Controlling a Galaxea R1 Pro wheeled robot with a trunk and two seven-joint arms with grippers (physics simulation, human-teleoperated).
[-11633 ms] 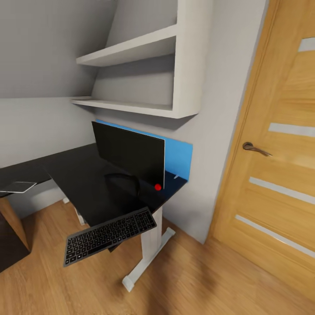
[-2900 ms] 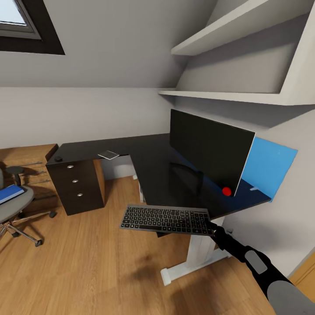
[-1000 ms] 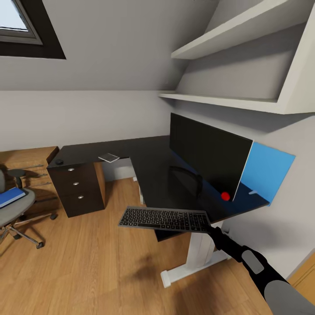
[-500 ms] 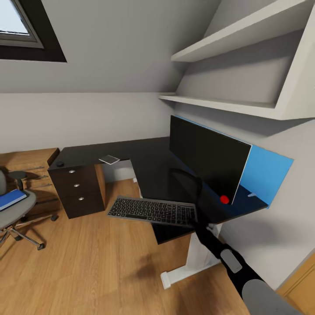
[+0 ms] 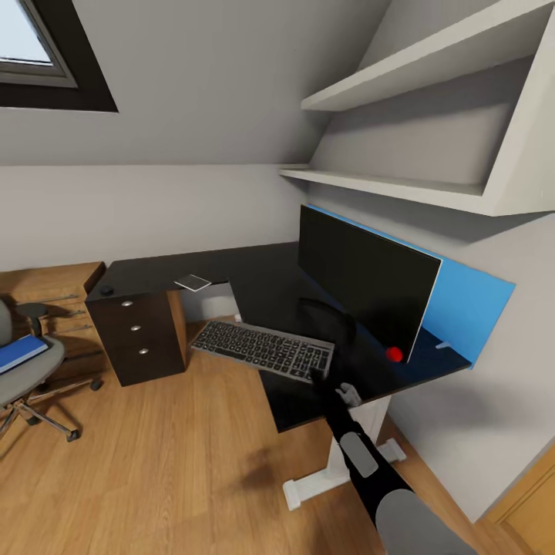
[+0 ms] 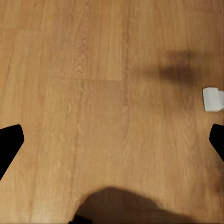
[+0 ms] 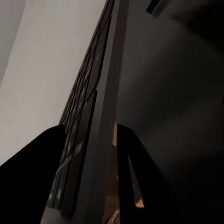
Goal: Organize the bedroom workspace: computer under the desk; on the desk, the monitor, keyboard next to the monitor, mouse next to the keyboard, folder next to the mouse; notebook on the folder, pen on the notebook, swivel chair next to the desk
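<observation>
The right end effector [image 5: 317,376] pinches the near right end of the slim silver-grey keyboard with dark keys [image 5: 264,348], its fingers [image 7: 37,172] pressed on both faces. The keyboard juts left from it, over the near edge of the long black L-shaped surface [image 5: 262,285], just in front of the wide black-fronted monitor [image 5: 362,289]. The left end effector [image 6: 112,147] is spread wide above the wooden floor [image 6: 93,70].
</observation>
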